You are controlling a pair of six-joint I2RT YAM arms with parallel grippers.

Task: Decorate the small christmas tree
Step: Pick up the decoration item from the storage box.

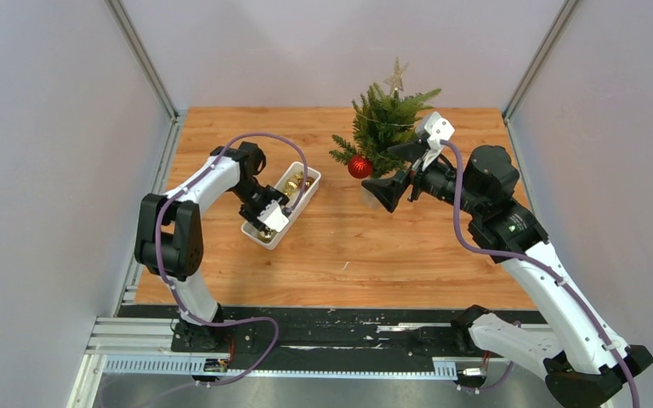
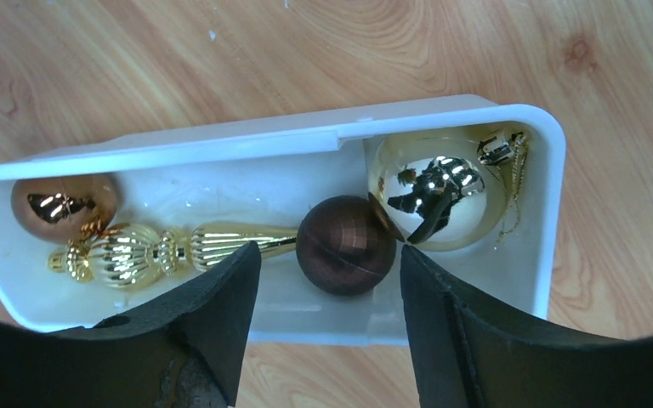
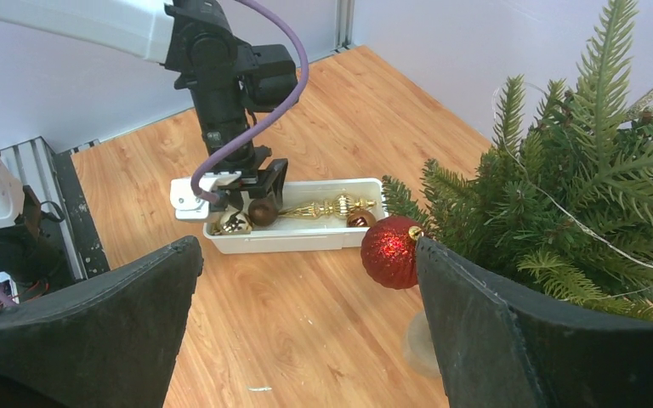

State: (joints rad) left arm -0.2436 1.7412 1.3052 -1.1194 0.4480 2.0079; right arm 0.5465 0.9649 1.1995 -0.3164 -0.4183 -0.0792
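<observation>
Now my left hand (image 2: pixel 330 253) hangs spread over the tray (image 2: pixel 221 140), straddling its brown ball (image 2: pixel 345 245); my right hand (image 3: pixel 306 245), well off the tray, gapes wide.

Bright, even light in all my views.
Glare spots shine on the gold bauble (image 2: pixel 438 191); my left fingers (image 2: pixel 208 327) look blurred up close; shadows on the wooden table (image 1: pixel 349 246) are faint.

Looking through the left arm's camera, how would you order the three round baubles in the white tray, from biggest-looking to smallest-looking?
1. shiny gold ball, clearly the largest.
2. dark brown ball and copper ball: these two look about alike, so I won't rank them.
</observation>
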